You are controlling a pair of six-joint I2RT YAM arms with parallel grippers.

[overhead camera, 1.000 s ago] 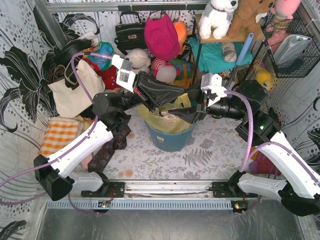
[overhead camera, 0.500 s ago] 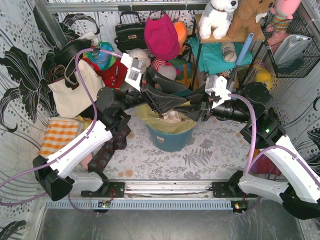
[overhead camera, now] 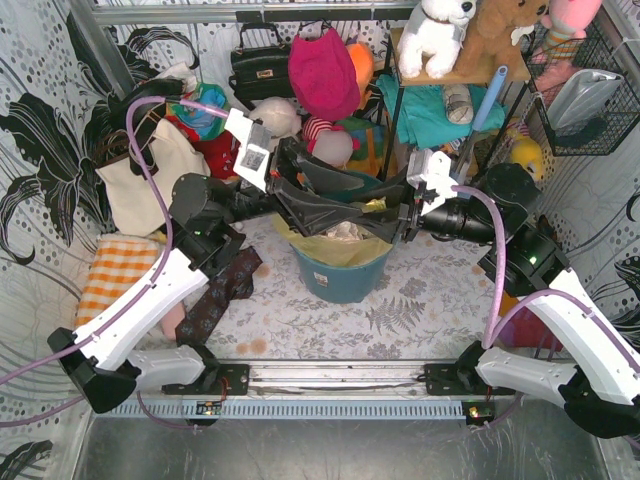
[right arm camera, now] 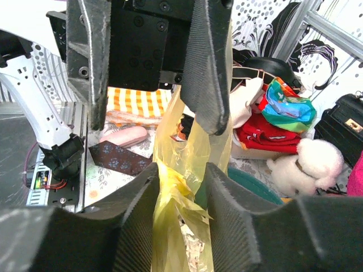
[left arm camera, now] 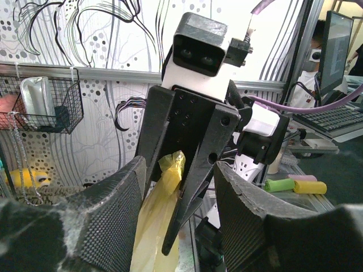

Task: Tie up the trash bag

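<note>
Between the jaws of the right gripper (right arm camera: 181, 170) runs a gathered strip of the trash bag (right arm camera: 170, 232), thin yellow plastic. These jaws stand close together with the plastic filling the gap, so this gripper is clamped on the bag. Directly opposite, meeting it tip to tip above the bin (overhead camera: 340, 282), the left gripper (left arm camera: 178, 165) has its jaws spread wide and grips nothing. The yellow strip runs on from the right jaws and passes through the gap of the left jaws, lying close along one of the left gripper's fingers (right arm camera: 207, 73); whether plastic and finger touch cannot be determined. From the left wrist, the two right jaws are seen converging toward their tips with a bunch of yellow plastic caught between them. Below both sets of jaws the body of the bag sits in the teal bin, yellow plastic lapping over the rim, and crumpled paper (overhead camera: 346, 232) shows inside it. Behind the left jaws and well apart from them, a cream tote bag (overhead camera: 140, 190) stands against the patterned wall, with an orange checked cloth (overhead camera: 118, 272) just beside it on the near side. Beyond the right jaws, past the open left jaws, a pink case (right arm camera: 122, 136) and a dark patterned cloth (right arm camera: 116, 158) lie near each other on the table (overhead camera: 410, 300).
</note>
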